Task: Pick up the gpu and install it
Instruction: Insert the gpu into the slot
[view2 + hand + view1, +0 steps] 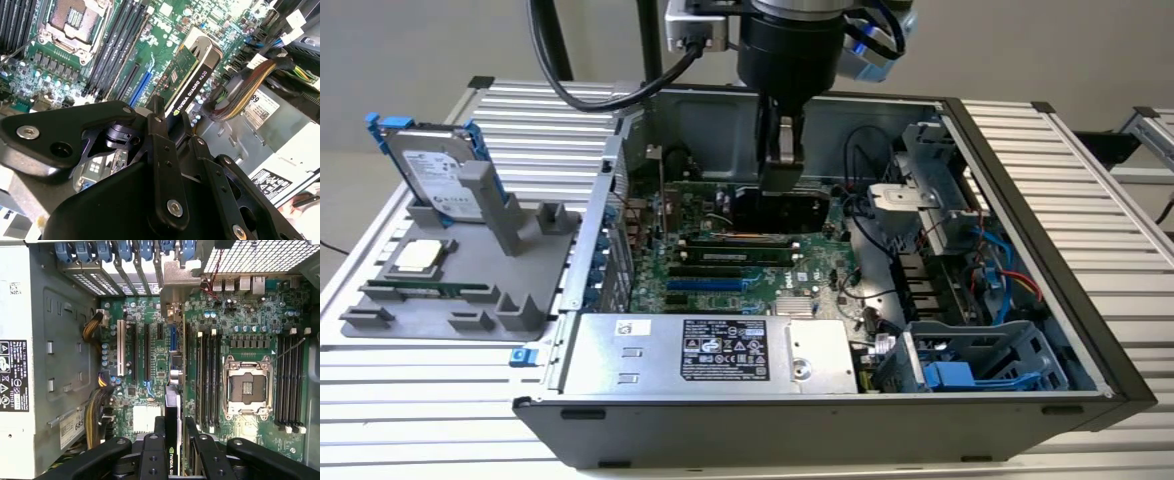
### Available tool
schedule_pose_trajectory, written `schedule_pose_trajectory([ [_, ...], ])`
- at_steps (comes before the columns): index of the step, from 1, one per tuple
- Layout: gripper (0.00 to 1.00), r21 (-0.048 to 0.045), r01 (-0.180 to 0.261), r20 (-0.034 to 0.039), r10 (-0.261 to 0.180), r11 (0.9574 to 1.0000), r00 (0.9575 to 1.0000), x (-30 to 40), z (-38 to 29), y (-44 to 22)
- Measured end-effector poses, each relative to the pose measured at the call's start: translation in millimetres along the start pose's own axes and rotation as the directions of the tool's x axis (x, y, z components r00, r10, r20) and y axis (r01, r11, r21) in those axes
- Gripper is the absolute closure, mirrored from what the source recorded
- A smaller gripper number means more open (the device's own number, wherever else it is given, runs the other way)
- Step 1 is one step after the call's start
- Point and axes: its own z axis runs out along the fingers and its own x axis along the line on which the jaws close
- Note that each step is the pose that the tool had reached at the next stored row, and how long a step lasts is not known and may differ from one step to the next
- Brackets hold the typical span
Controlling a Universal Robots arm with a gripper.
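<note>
The gpu is a flat card with a black shroud, standing on edge inside the open computer case above the motherboard. My gripper comes straight down from above and is shut on the card's upper edge. The second wrist view gives the gpu a green board face and a black shroud, with my gripper clamped on it. Seen edge-on in the first wrist view, the gpu lines up with the blue slot, held by my gripper. Whether it touches a slot I cannot tell.
A silver power supply fills the case's near side, and a drive cage with cable bundles lies toward the exterior view's right. Outside the case, a grey stand holds a hard drive with blue rails, a processor and a memory stick.
</note>
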Motion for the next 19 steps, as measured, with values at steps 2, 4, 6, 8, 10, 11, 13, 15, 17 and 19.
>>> schedule_pose_trajectory([
  [2,1.0,0.0,0.0,-0.0007,0.0,1.0,1.0,-0.1,1.4,0.0],
  [4,1.0,0.0001,0.0,-0.0014,0.0,1.0,1.0,-0.2,3.1,0.0],
  [6,1.0,0.0,0.0,-0.0022,0.0,1.0,1.0,-0.3,4.9,0.0],
  [8,1.0,0.0,0.0,-0.0029,0.0,1.0,1.0,-0.4,6.9,0.0],
  [10,1.0,0.0001,0.0,-0.004,0.0,1.0,1.0,-0.5,9.0,-0.1],
  [11,1.0,0.0001,0.0,-0.0046,0.0,1.0,1.0,-0.6,10.2,0.0],
  [13,1.0,0.0001,0.0,-0.0061,0.0,1.0,1.0,-0.8,12.5,-0.1],
  [15,1.0,0.0001,0.0,-0.0071,0.0,1.0,1.0,-0.9,14.4,-0.1],
  [17,1.0,0.0002,0.0,-0.0075,0.0,1.0,1.0,-1.0,16.2,-0.1],
  [19,1.0,0.0002,0.0,-0.0079,0.0,1.0,1.0,-1.1,17.9,-0.1],
])
